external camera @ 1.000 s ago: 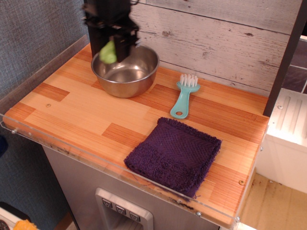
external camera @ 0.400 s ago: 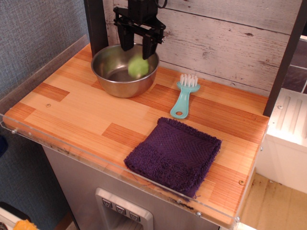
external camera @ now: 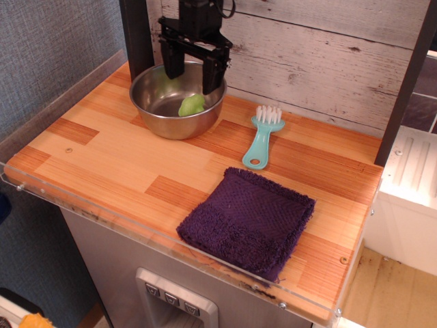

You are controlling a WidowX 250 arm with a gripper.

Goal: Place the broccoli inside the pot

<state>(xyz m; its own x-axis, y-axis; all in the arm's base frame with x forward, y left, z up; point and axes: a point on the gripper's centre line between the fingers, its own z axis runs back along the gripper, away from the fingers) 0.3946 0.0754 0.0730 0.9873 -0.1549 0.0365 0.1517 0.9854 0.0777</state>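
Observation:
The lime-green broccoli [external camera: 192,105] lies inside the shiny steel pot [external camera: 153,117], just right of its centre. The pot stands at the back left of the wooden counter. My black gripper [external camera: 192,76] hangs just above the pot's back rim, its jaws spread wide and empty, one finger [external camera: 172,63] on the left and one on the right. The broccoli is below and between them, free of both.
A teal brush [external camera: 261,139] with white bristles lies to the right of the pot. A folded purple towel [external camera: 247,221] sits at the front right. A dark post [external camera: 135,34] stands behind the pot. A clear plastic lip [external camera: 102,217] edges the counter's front.
The gripper moved right over the pot and opened. The broccoli left the jaws, fell and now rests inside the pot.

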